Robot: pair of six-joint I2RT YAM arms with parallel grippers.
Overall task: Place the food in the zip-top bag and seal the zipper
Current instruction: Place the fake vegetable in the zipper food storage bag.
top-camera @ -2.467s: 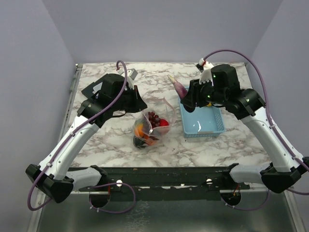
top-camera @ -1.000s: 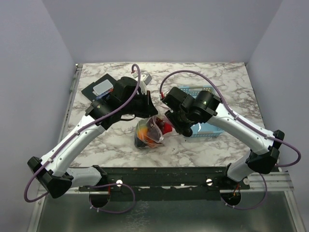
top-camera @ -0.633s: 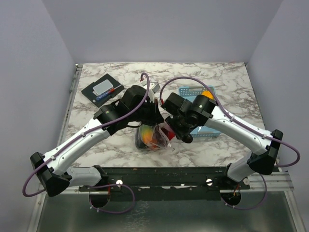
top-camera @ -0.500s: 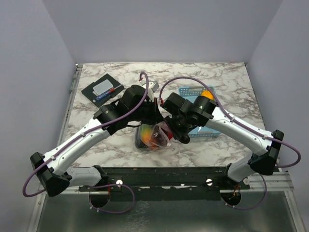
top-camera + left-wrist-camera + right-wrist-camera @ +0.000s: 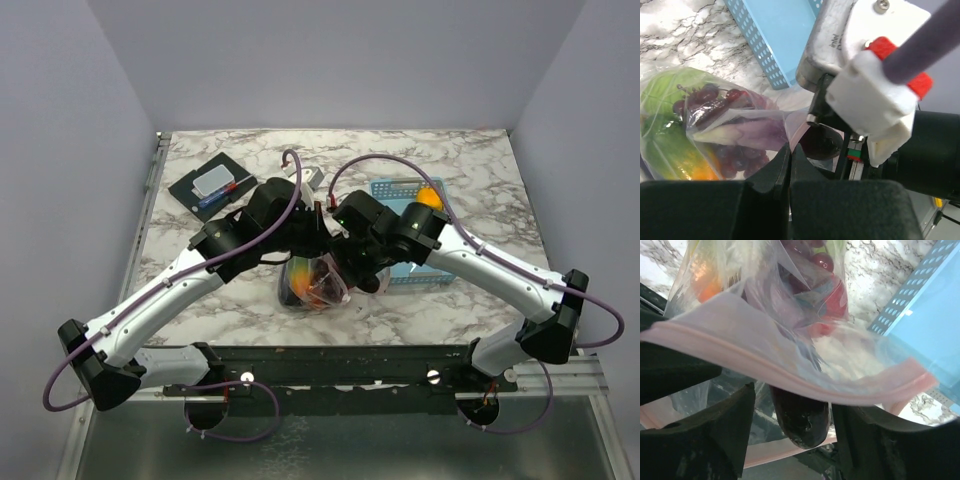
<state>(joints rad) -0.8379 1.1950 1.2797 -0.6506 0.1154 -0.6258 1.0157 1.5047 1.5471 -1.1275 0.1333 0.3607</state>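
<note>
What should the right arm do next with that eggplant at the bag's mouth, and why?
Probably lift the right gripper straight back out. Its jaws look parted around the eggplant, which already sits between the zipper strips, while the shut left gripper pinches the edge of the zip-top bag, holding the mouth up.

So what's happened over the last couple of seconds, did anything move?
The right gripper swung from over the blue basket across to the bag, carrying a dark eggplant to its mouth. Its jaws now stand loose around the eggplant. The left gripper edged closer in. Unchanged: it still pinches the bag's edge, and the basket stays put.
</note>
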